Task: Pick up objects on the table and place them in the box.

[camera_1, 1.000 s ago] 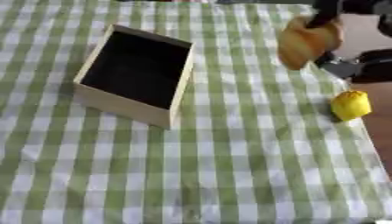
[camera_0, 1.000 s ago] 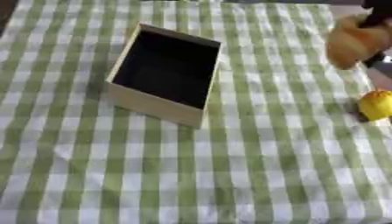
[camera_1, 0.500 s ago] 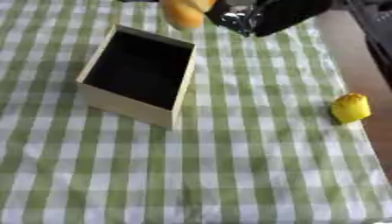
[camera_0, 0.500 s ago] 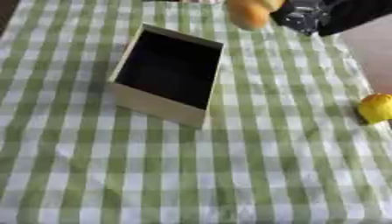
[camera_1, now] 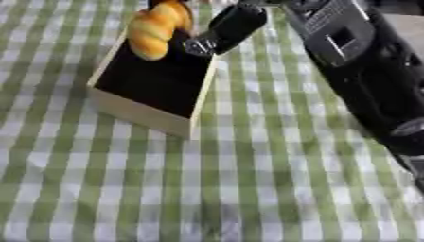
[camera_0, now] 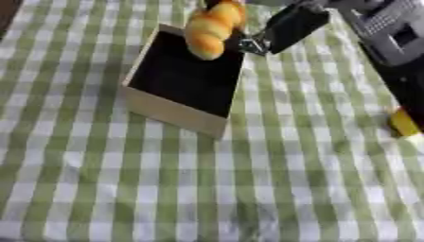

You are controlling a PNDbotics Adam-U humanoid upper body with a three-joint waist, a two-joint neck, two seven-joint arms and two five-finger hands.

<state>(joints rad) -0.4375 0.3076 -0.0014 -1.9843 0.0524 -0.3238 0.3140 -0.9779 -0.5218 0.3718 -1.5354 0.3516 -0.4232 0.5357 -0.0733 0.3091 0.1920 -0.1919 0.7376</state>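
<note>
Over 1 box (camera_0: 184, 80), far side: right hand (camera_0: 286, 26) grips 1 bread roll (camera_0: 212, 29). 1 yellow obj (camera_0: 403, 124) on table (camera_0: 248, 189), right edge. Left hand unseen.

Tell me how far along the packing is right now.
Nothing looks packed yet: the box shows only a dark inside. In hand: the right hand holds the bread roll over the box's far end, not yet released. Left: a yellow object lies on the checked cloth at the right edge.
</note>
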